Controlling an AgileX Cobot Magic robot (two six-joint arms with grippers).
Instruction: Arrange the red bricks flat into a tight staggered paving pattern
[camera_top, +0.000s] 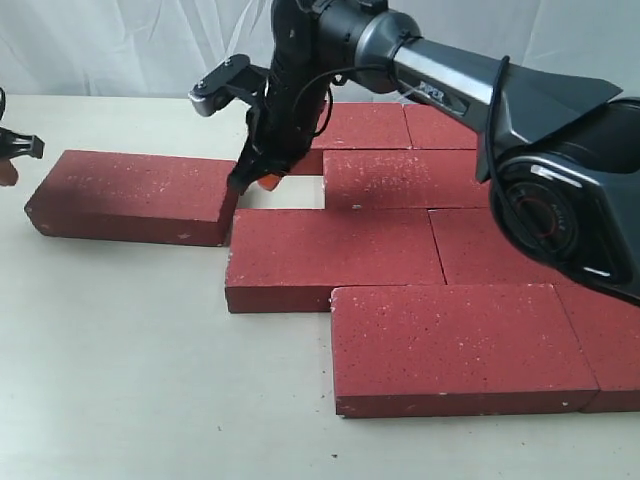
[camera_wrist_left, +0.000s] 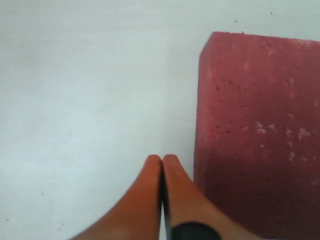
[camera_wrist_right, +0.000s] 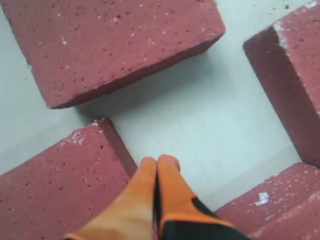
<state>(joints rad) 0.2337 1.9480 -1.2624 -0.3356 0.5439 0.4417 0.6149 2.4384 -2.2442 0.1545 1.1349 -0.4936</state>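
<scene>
Several red bricks lie flat on the pale table. Most form a staggered block on the right, such as the front brick (camera_top: 455, 345) and the middle one (camera_top: 335, 255). One brick (camera_top: 135, 195) lies apart on the left. My right gripper (camera_top: 262, 183) is shut and empty. It points down into the bare gap between the left brick and the back rows. In the right wrist view the shut right gripper (camera_wrist_right: 160, 162) hovers over that gap, with brick corners (camera_wrist_right: 115, 40) (camera_wrist_right: 65, 180) around it. My left gripper (camera_wrist_left: 162, 160) is shut and empty beside the end of a brick (camera_wrist_left: 260, 140).
The left gripper (camera_top: 8, 172) shows only at the far left edge of the exterior view, just beyond the left brick's end. The right arm (camera_top: 450, 90) stretches over the back rows of bricks. A white curtain hangs behind the table (camera_top: 150, 380).
</scene>
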